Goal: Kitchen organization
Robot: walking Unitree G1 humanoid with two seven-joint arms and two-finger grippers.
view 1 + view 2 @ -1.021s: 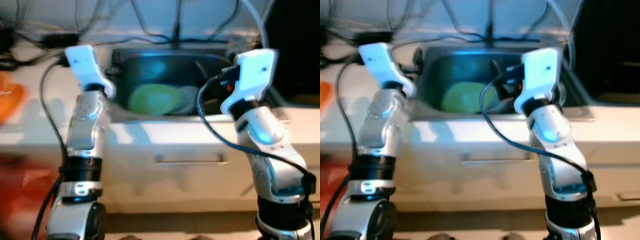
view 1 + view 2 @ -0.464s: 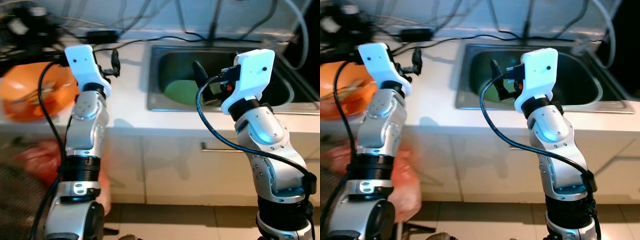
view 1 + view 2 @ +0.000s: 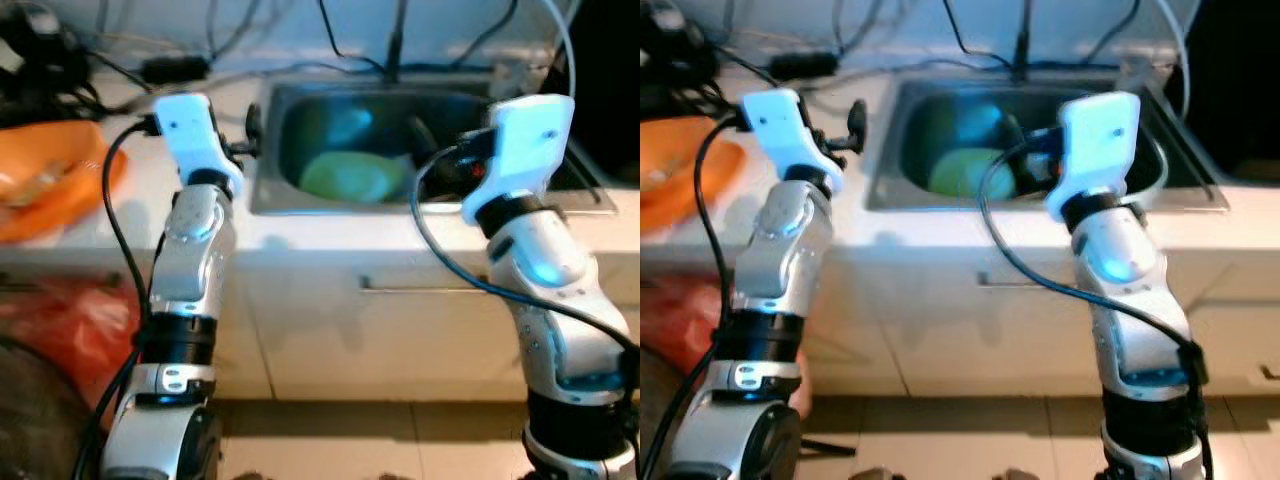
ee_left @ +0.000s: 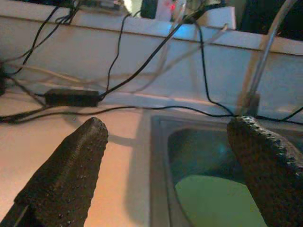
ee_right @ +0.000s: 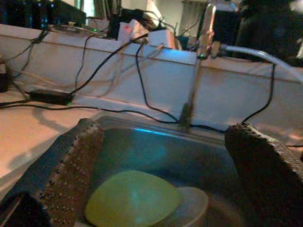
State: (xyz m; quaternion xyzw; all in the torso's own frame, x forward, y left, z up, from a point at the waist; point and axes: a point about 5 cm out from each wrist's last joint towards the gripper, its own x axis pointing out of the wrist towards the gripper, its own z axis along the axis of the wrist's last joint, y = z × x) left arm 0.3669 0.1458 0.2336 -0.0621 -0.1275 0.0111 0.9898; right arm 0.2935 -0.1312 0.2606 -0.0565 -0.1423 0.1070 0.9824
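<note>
A steel sink (image 3: 268, 190) is set into the white counter ahead of me. Inside it lies a green plate (image 3: 350, 177), tilted over a pale dish (image 5: 191, 202). My left gripper (image 4: 170, 161) is open, held over the counter beside the sink's left rim. My right gripper (image 5: 161, 170) is open too, raised in front of the sink and facing the green plate (image 5: 132, 204). Both arms are lifted at chest height, and nothing sits between either pair of fingers.
An orange bowl (image 3: 55, 190) rests on the counter at the left. Black cables and a power adapter (image 4: 71, 97) lie along the back wall. A tap pipe (image 5: 196, 71) rises behind the sink. A drawer with a handle (image 3: 410, 288) sits below. A red bag (image 3: 60, 330) lies low left.
The whole view has shifted, so the camera moved: the sink now sits more centred and the orange bowl further left. Both grippers keep their raised pose and stay open.
</note>
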